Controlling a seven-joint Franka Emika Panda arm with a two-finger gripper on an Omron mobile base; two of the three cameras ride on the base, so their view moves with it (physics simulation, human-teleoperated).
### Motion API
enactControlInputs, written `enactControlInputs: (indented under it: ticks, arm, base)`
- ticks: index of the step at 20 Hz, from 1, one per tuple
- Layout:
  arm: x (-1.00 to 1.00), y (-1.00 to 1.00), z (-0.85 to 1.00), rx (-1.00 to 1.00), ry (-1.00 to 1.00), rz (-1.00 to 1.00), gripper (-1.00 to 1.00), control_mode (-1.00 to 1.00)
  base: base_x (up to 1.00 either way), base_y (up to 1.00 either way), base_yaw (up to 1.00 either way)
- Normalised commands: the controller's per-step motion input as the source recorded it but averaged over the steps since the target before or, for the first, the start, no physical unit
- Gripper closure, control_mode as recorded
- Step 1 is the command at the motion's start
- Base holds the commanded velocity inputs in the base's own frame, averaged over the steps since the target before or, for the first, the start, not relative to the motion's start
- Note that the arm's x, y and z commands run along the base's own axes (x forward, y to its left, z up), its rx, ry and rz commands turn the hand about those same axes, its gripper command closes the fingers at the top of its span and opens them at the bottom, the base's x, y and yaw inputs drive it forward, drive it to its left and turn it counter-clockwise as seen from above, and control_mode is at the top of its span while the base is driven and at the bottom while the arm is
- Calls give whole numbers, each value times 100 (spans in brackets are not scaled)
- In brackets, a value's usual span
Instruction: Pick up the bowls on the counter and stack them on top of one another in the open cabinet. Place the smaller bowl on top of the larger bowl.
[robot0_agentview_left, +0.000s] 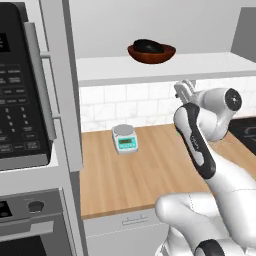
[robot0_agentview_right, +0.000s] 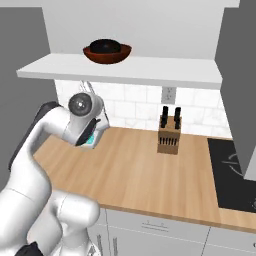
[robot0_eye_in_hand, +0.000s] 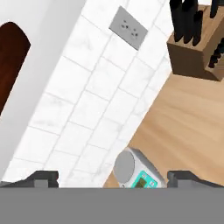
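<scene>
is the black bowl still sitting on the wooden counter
No, the black bowl sits inside the brown bowl on the cabinet ledge.

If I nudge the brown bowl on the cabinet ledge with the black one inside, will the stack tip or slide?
Probably slide, not tip: the larger bowl is wide and shallow, sitting flat on the open cabinet ledge. The smaller bowl nests low inside it, so it should ride along, though its glossy finish may let it shift. Both look rigid and likely breakable.
</scene>
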Motion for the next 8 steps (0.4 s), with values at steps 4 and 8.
enactControlInputs:
  ticks: [4, 8]
  arm:
    - [-42, 56, -100, -88, 0, 20, -100, -100]
    - [-31, 53, -100, -86, 7, 16, -100, -100]
  base:
    - [0, 0, 0]
    - [0, 0, 0]
